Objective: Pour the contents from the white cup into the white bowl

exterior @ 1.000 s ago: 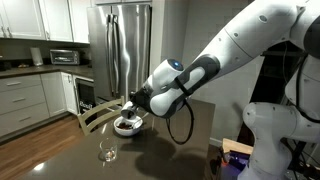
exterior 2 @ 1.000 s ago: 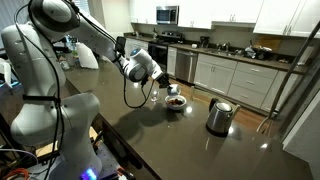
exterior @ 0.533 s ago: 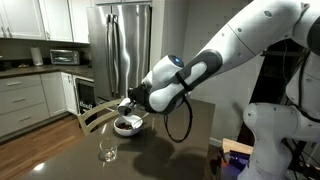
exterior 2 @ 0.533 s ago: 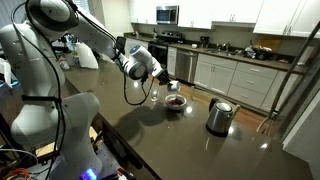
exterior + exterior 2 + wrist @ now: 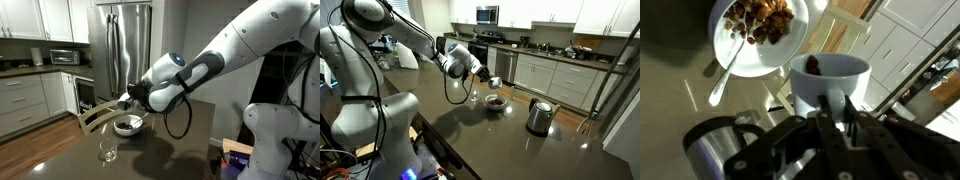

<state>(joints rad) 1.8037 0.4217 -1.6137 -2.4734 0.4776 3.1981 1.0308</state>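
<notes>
Your fingers (image 5: 826, 120) are clamped on the handle of the white cup (image 5: 830, 78), holding it in the air just beside and above the white bowl (image 5: 770, 62) on the worktop (image 5: 505, 142). That handle grip leaves the mouth free to tip. Brown pieces (image 5: 760, 18) lie in the bowl and one dark bit (image 5: 813, 66) in the cup, so the pour looks nearly finished.

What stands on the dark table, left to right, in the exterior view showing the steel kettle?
Clear glass → white bowl → steel kettle. The white cup, held above the bowl, is clear of it and is left out.
</notes>
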